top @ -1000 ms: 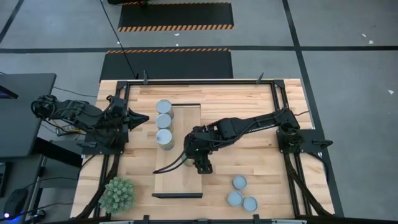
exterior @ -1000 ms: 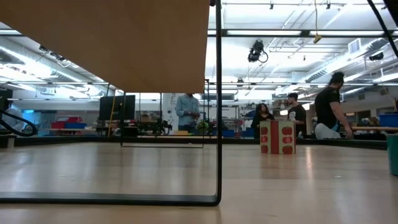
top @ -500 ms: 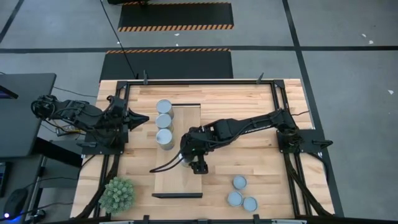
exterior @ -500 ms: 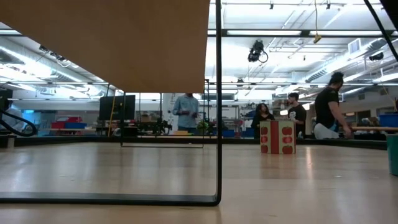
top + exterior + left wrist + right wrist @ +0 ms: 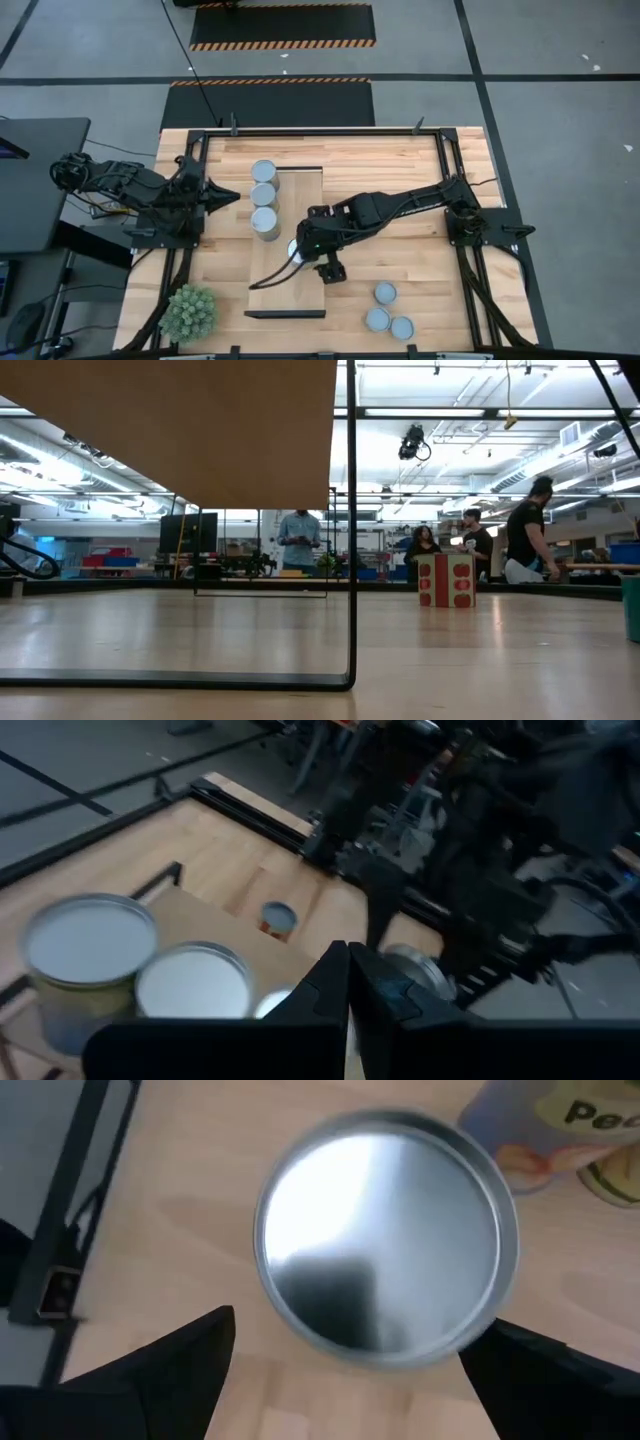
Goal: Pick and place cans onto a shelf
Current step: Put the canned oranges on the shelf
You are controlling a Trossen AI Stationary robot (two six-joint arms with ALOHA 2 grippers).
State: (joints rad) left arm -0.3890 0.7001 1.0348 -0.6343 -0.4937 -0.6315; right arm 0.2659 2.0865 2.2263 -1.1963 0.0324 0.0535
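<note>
The pale wooden shelf stands mid-table. Three cans stand in a row along its left side. A fourth can, with a silvery top, stands on the shelf nearer its front end. My right gripper hovers over this can, open, with one finger on either side and clear of it; it also shows in the high view. Three more cans stand on the table at the front right. My left gripper is shut and empty, left of the shelf.
A spiky green plant stands at the table's front left corner. A labelled can stands just beyond the one under my right gripper. In the low view the shelf board and its dark leg fill the left.
My right gripper has shifted slightly over the shelf's front half, first toward the table's left and then back. A can's bright top now shows beside it in the high view, where the gripper covered it before.
</note>
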